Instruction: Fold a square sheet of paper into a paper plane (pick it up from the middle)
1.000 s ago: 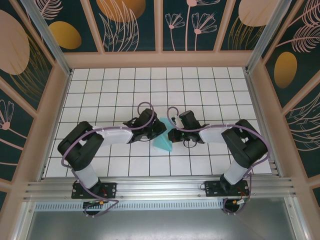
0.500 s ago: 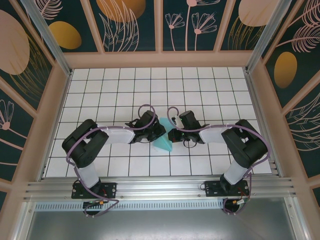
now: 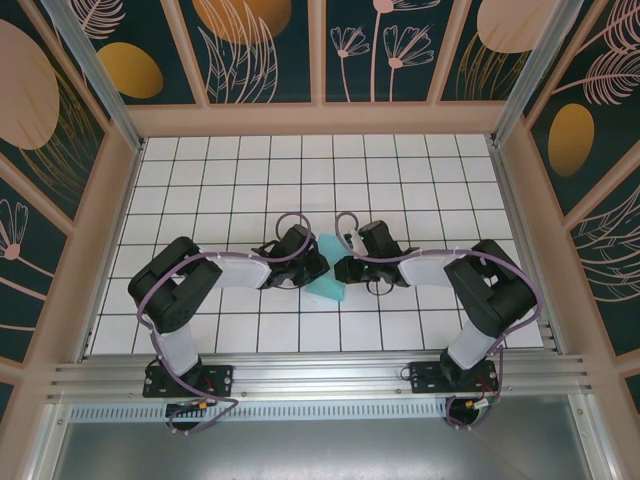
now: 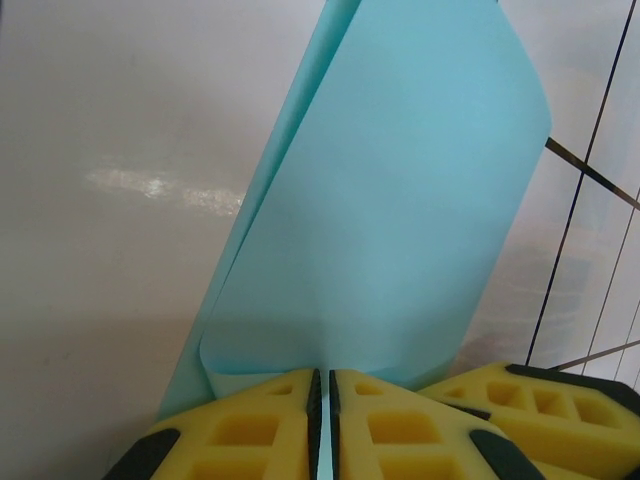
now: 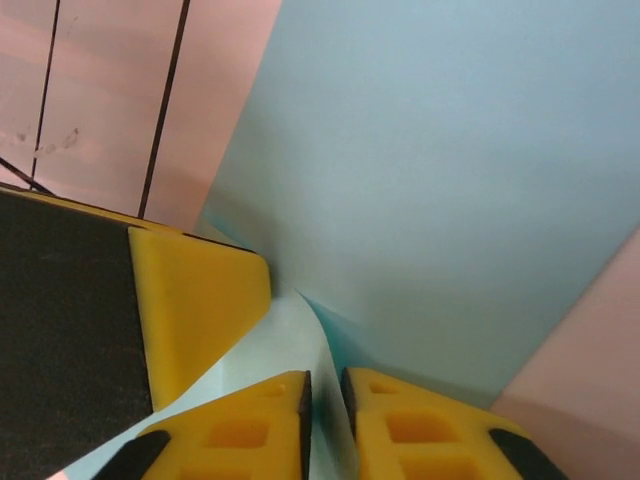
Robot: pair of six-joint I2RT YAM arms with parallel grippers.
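The light turquoise sheet of paper (image 3: 328,278) lies folded over on the white grid table between my two grippers, near the table's middle. My left gripper (image 3: 314,266) is shut on the paper's left edge; in the left wrist view the sheet of paper (image 4: 390,210) rises from the yellow fingers (image 4: 250,425) as two curved layers. My right gripper (image 3: 347,268) is opening at the right edge; in the right wrist view a raised flap of the paper (image 5: 440,180) runs into the narrow slit between its pads. The left gripper's yellow finger (image 5: 195,300) shows there too.
The white grid table (image 3: 320,180) is bounded by a wooden frame with dark floral panels. An aluminium rail (image 3: 320,378) with both arm bases runs along the near edge.
The left arm has lowered its gripper. The paper looks about as wide as before between the grippers. The right arm has barely moved.
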